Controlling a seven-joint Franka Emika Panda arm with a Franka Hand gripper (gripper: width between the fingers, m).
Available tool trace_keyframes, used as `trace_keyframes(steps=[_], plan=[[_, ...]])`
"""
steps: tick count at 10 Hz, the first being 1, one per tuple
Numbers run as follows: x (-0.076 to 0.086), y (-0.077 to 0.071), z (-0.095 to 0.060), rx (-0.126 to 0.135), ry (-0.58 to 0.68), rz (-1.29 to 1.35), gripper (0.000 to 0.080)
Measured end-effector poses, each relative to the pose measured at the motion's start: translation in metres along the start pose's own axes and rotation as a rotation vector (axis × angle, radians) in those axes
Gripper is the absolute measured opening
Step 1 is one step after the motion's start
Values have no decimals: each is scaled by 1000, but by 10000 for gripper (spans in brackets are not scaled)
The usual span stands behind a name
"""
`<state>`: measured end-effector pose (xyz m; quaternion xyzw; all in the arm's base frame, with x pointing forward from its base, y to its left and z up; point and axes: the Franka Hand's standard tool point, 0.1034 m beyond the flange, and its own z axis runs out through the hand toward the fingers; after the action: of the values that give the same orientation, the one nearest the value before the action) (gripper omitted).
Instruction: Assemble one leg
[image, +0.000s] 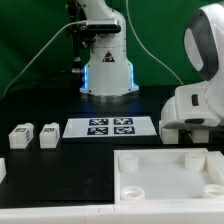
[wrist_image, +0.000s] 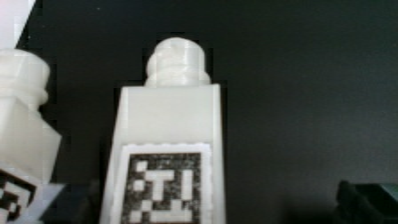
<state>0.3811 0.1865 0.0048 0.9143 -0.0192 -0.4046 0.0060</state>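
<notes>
Leg (wrist_image: 169, 130): likely light, stiff, smooth plastic; lies on black bench (wrist_image: 302, 90) beside second leg (wrist_image: 22, 100), between spread, empty jaws of tool (wrist_image: 214, 203). Take hold across flat sides of square body, clear of narrow ribbed tip. Expect slip if off-centre.

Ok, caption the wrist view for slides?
Small white plastic tagged leg framed by the open gripper; second leg alongside.
</notes>
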Motion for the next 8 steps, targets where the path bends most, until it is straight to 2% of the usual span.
trace_keyframes(steps=[1, 2, 3, 8], plan=[[0, 0, 0, 0, 0, 0, 379], [0, 0, 0, 0, 0, 0, 379], [0, 0, 0, 0, 0, 0, 291], [0, 0, 0, 0, 0, 0, 291]])
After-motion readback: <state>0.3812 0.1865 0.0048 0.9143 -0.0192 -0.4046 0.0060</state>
